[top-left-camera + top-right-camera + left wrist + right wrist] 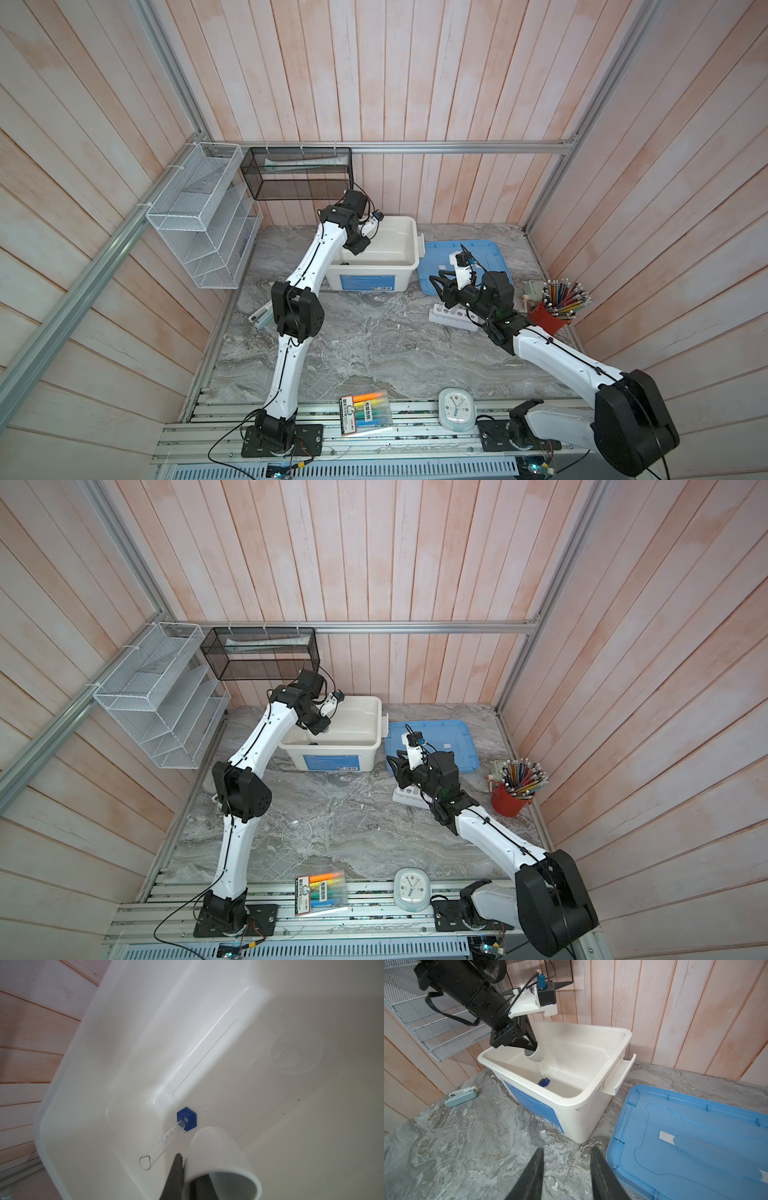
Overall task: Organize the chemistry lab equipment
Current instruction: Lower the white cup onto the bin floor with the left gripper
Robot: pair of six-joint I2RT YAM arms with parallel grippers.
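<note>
1. Over the white bin [577, 1124], the left gripper [185, 1169] pinches the wall of the tiny white bowl [222, 1159], which hangs tilted above the bin floor and is not yet set down.
2. Inside the bin, the blue-based cylinder [187, 1119] stands on its base. A faint clear round shape [295, 1053] nearby is probably the small clear beaker.
3. On the tabletop [395, 345], the clear round dish [336, 353] and the white six-hole rack [453, 318] remain out. A white-capped tube [685, 1142] lies on the blue lid [695, 1105].
4. Near the rack, the right gripper [566, 1174] hovers spread and empty.
5. By my judgement, packing is roughly half done.
</note>
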